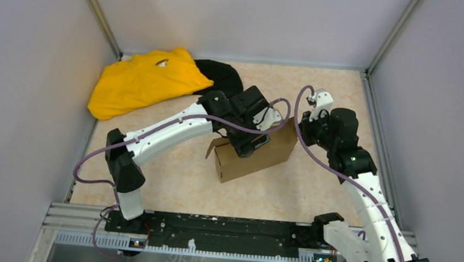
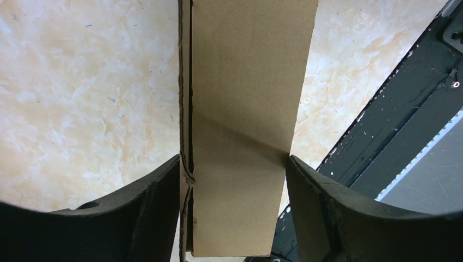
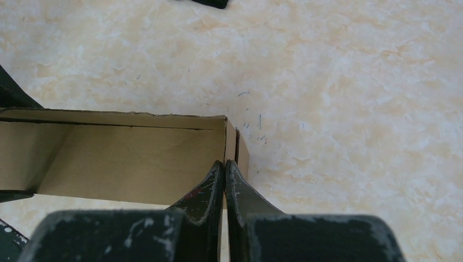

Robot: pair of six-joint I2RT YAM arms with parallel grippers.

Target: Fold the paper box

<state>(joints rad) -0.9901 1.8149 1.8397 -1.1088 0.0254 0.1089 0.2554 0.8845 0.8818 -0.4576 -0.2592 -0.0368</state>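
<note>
Beige marbled tabletop [image 1: 168,182] is beneath the raised plain brown cardboard box [image 1: 265,159], lengthwise left to right; my left gripper [image 2: 233,159] is clasping its width, jaws wide, my right gripper [image 3: 225,164], shut, pinching the thin cardboard at its right end.

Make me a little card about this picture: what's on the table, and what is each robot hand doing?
Box: plain brown cardboard box, held above mid-table, inside showing
Left gripper: fingers either side of a box panel; real pinch unclear
Right gripper: shut, tips at the box's end corner
Cloths: yellow cloth and black cloth, far left, apart from box
Table: beige, marbled
</note>
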